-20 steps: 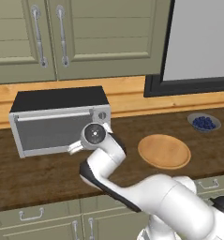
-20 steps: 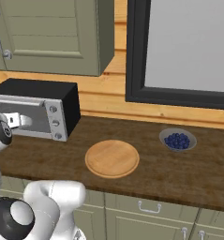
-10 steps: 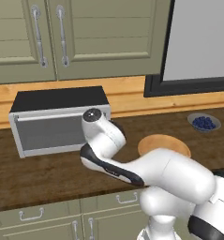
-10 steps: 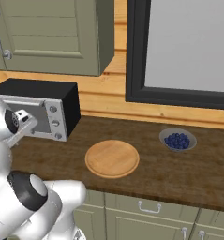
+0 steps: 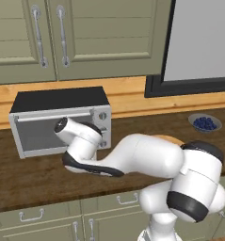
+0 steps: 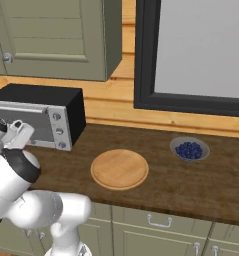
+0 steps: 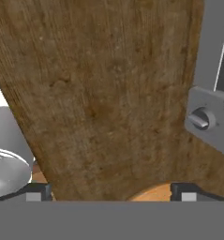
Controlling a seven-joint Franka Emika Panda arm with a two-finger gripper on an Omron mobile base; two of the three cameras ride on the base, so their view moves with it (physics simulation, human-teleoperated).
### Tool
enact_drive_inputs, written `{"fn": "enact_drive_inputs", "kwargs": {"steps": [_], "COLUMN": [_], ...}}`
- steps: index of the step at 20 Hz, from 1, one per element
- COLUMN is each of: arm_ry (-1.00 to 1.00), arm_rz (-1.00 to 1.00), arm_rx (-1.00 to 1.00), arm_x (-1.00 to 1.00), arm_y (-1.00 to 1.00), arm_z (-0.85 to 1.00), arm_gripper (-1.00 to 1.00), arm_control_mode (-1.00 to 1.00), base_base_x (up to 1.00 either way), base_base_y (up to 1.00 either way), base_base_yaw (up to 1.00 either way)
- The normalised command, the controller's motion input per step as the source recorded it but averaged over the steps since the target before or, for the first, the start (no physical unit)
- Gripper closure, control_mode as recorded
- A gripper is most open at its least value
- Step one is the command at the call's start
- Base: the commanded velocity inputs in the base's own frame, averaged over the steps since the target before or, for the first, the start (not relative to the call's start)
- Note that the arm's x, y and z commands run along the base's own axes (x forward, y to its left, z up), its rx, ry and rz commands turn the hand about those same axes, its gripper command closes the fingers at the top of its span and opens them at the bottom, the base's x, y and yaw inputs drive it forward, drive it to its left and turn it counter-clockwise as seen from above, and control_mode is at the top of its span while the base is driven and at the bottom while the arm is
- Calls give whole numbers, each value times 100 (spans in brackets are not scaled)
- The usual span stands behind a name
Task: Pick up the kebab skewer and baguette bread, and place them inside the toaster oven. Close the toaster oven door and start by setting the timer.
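The toaster oven [image 5: 57, 101] stands at the counter's left, silver-grey with a black top. Its toaster oven door [image 5: 36, 136] is shut, with the bar handle along its top edge. Three round knobs [image 5: 103, 116] line its right panel. My arm [image 5: 132, 157] bends across the oven's front, its wrist in front of the door. In the hand view my gripper [image 7: 111, 192] is open over bare counter with nothing between its fingertips [image 7: 36, 192], and one oven knob [image 7: 202, 118] shows to the right. The kebab skewer and baguette bread are out of view.
A round wooden plate [image 6: 119, 168] lies bare on the dark wood counter [image 6: 156, 185] right of the oven. A small bowl of blueberries [image 6: 189, 150] sits further right, near the window frame. Cabinets hang above the oven.
The wrist has swung left, from in front of the oven's knob panel to in front of its door. The gripper has stayed open.
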Motion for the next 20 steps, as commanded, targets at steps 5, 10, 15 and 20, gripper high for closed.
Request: {"fn": "enact_drive_inputs", "kwargs": {"steps": [5, 10, 15, 20], "arm_ry": [0, -1, 0, 0], "arm_rz": [34, 42, 23, 16], "arm_rx": [-35, -23, -26, -18], "arm_x": [2, -4, 3, 36], "arm_y": [-41, -88, -42, 3], "arm_z": [0, -1, -20, -21], "arm_gripper": [-100, -100, -100, -100], "arm_control_mode": [-100, -100, -100, -100], "base_base_x": [0, 0, 0, 0], "base_base_y": [0, 0, 0, 0], "base_base_yaw": [0, 0, 0, 0]}}
